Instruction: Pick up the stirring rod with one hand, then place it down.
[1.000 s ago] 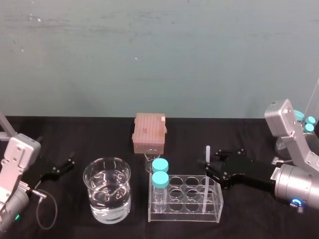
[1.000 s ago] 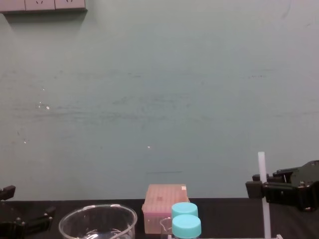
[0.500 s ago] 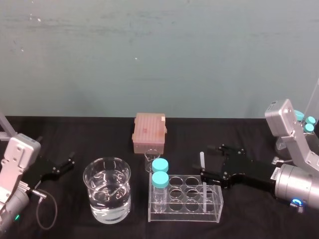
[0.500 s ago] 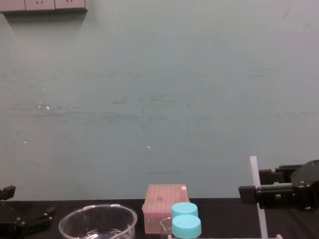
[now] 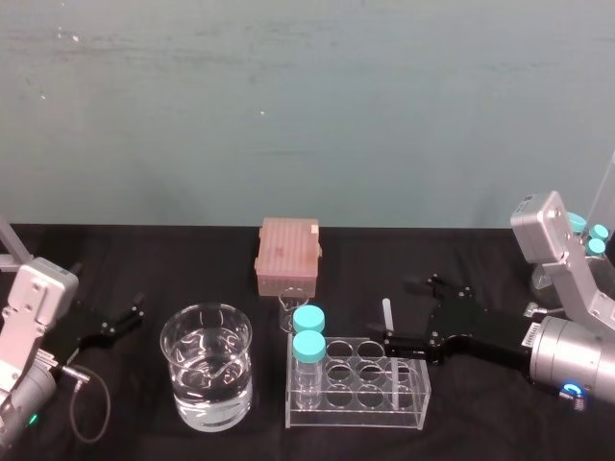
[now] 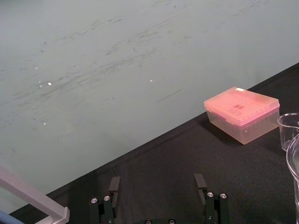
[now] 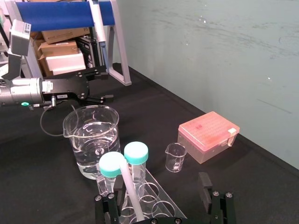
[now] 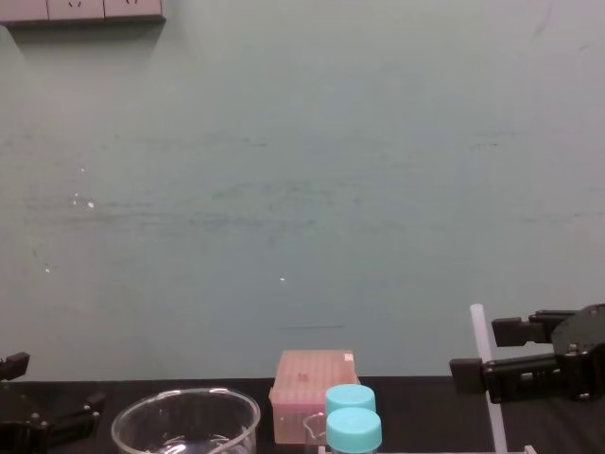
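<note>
Left gripper (image 5: 135, 312): parked at far left, fingers spread, holding nothing.
Water beaker (image 5: 207, 379): near left of centre, clear of the work.
Tube rack (image 5: 346, 415): near, right of centre; it props the rod.
Stirring rod (image 5: 387, 315): stands in the rack's right column, its top leaning left.
Right gripper (image 5: 397, 311): at the rod's upper part, jaws spread either side, not pinching.
</note>
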### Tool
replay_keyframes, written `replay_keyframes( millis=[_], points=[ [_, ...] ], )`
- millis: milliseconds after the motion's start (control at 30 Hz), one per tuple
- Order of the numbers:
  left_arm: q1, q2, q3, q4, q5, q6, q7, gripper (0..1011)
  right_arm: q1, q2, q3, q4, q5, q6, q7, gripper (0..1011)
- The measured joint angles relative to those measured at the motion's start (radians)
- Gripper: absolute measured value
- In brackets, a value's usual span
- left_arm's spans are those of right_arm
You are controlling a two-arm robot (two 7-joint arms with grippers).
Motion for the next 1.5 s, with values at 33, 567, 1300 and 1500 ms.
replay_keyframes(
  millis=[33, 567, 1300, 1500],
  points=[
    [0.000, 0.000, 0.000, 0.000, 0.000, 0.000, 0.000, 1005, 0.000, 0.000, 0.000, 0.000, 0.000, 0.000, 0.000, 1003],
    [0.000, 0.000, 0.000, 0.000, 0.000, 0.000, 0.000, 1005, 0.019, -0.043, 0.105, -0.037, 0.215, -0.082, 0.110, 1003],
    [0.000, 0.000, 0.000, 0.000, 0.000, 0.000, 0.000, 1005, 0.080, -0.306, 0.124, 0.182, -0.174, -0.348, -0.452, 1003],
    [0.000, 0.000, 0.000, 0.000, 0.000, 0.000, 0.000, 1005, 0.059, -0.377, 0.119, 0.279, -0.228, -0.393, -0.526, 1003]
  ],
)
